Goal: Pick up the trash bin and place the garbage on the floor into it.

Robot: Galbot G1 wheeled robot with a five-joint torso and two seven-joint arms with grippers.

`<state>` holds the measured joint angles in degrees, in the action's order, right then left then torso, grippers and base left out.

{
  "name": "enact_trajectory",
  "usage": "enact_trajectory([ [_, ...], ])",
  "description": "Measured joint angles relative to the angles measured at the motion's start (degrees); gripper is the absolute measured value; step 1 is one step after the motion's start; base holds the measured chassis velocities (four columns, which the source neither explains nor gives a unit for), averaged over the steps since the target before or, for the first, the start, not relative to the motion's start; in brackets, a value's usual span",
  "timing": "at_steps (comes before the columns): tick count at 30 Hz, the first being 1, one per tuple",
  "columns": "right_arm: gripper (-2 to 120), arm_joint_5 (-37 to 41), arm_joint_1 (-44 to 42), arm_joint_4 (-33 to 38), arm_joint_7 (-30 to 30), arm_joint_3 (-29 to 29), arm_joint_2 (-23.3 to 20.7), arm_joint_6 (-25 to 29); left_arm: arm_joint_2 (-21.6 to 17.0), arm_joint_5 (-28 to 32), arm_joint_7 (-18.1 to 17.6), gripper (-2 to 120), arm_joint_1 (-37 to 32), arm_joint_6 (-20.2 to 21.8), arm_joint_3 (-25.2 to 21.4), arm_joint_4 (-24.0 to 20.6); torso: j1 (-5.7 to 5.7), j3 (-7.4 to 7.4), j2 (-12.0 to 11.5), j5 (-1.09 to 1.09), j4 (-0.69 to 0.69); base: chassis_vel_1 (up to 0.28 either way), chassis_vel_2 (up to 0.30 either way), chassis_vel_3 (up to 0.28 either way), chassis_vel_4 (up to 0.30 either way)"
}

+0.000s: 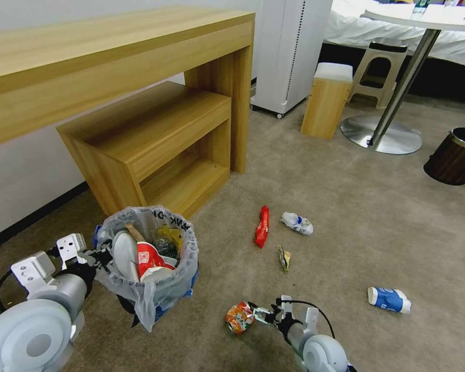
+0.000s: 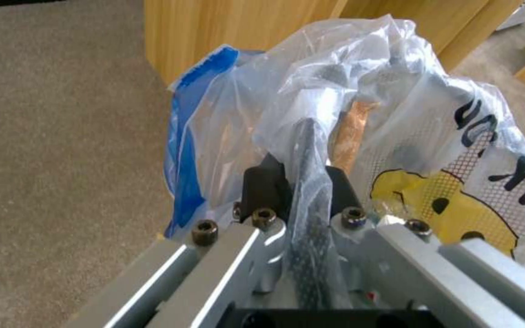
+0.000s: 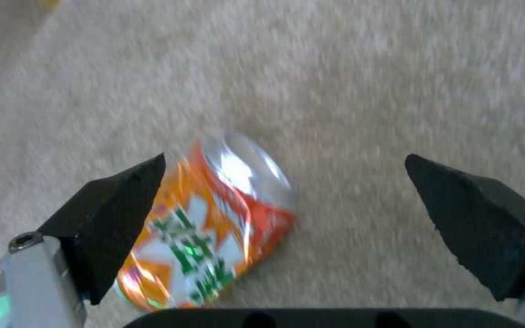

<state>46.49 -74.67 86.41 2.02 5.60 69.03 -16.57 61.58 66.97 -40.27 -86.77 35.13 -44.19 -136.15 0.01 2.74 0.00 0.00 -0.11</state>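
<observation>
1. While my left gripper [image 1: 99, 257] sits at the lower left of the head view, it is clenched on the rim of the trash bin [image 1: 149, 258]; in the left wrist view its black pads [image 2: 265, 187] pinch the dark rim and the crinkly plastic liner [image 2: 360, 91] between them.
2. That bin hangs at my left gripper, in front of the low wooden shelf unit [image 1: 155, 144], already holding a white slipper [image 1: 125, 254], a red and white paper cup [image 1: 151, 260] and a wooden stick [image 1: 135, 232].
3. My right gripper [image 1: 257, 313] is at the lower centre of the head view, released, fingers spread wide.
4. In the right wrist view the crushed orange can [image 3: 211, 228] lies on the beige carpet [image 3: 366, 91] between my fingertips, close against one black fingertip [image 3: 114, 214] and well clear of the other.
5. Farther up the frame in the head view lie a red wrapper [image 1: 262, 226], a crumpled white and blue wrapper [image 1: 297, 223] just right of it, and a small yellow-green wrapper [image 1: 284, 258] below them.
6. A crushed blue and white paper cup [image 1: 389, 299] lies at the lower right.
7. A brown bin with a metal rim [image 1: 455, 155] stands at the right edge, near the round table's chrome base [image 1: 380, 135].
</observation>
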Motion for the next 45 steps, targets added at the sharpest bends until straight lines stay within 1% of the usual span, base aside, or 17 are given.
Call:
enact_trajectory([
  [9, 100, 0.59, -1.05, -1.67, -0.3, -1.32, 0.06, 0.01, -0.11, 0.1, 0.45, 2, 0.27, -0.11, 0.0, 0.58, 0.0, 0.0, 0.0, -0.01, -0.01, 0.0, 0.0, 0.0, 0.0],
  [17, 100, 1.17, -0.3, -3.47, -1.54, -2.21, 2.1, 0.9, -0.4, 0.14, 0.6, 2, 0.3, -0.22, 0.05, 0.71, 0.0, 0.0, 0.0, 0.0, 0.0, 0.0, 0.0, 0.0, 0.0],
  [22, 100, 0.6, 0.19, -4.01, -3.28, -2.44, 3.08, 1.77, -0.63, 0.22, 0.61, 2, 0.18, -0.28, -0.19, 0.65, 0.0, 0.0, 0.0, 0.0, 0.0, 0.0, 0.0, 0.0, 0.0],
  [24, 100, -0.34, 0.28, -4.1, -5.7, -2.63, 3.54, 2.56, -0.74, 0.23, 0.61, 2, 0.15, -0.3, -0.25, 0.62, 0.0, 0.0, 0.0, -0.01, 0.0, 0.0, 0.0, 0.0, 0.0],
  [28, 100, -1.18, 0.42, -4.29, -7.31, -2.67, 3.79, 3.04, -0.78, 0.27, 0.61, 2, 0.3, -0.31, -0.24, 0.62, 0.0, 0.0, 0.01, -0.01, 0.0, 0.0, 0.0, 0.0, 0.0],
  [41, 100, -2.33, 0.94, -5.95, -7.47, -2.52, 4.45, 3.07, -0.65, 0.27, 0.67, 2, 0.46, -0.4, 0.06, 0.91, 0.0, 0.0, 0.01, -0.02, 0.0, 0.0, 0.0, 0.0, 0.0],
  [43, 95, -2.41, 1.14, -6.13, -7.49, -2.61, 4.5, 3.07, -0.54, 0.22, 0.69, 2, 0.45, -0.44, 0.05, 0.95, 0.0, 0.0, 0.0, -0.01, 0.0, 0.0, 0.0, 0.0, 0.0],
  [44, 89, -2.42, 1.28, -6.2, -7.5, -2.69, 4.55, 3.07, -0.46, 0.17, 0.7, 2, 0.44, -0.47, 0.07, 0.96, 0.0, 0.0, 0.0, 0.0, 0.0, 0.0, 0.0, 0.0, 0.0],
  [45, 89, -2.42, 1.28, -6.2, -7.5, -2.69, 4.55, 3.07, -0.46, 0.17, 0.7, 2, 0.44, -0.47, 0.07, 0.96, 0.0, 0.0, 0.0, 0.0, 0.0, 0.0, 0.0, 0.0, 0.0],
])
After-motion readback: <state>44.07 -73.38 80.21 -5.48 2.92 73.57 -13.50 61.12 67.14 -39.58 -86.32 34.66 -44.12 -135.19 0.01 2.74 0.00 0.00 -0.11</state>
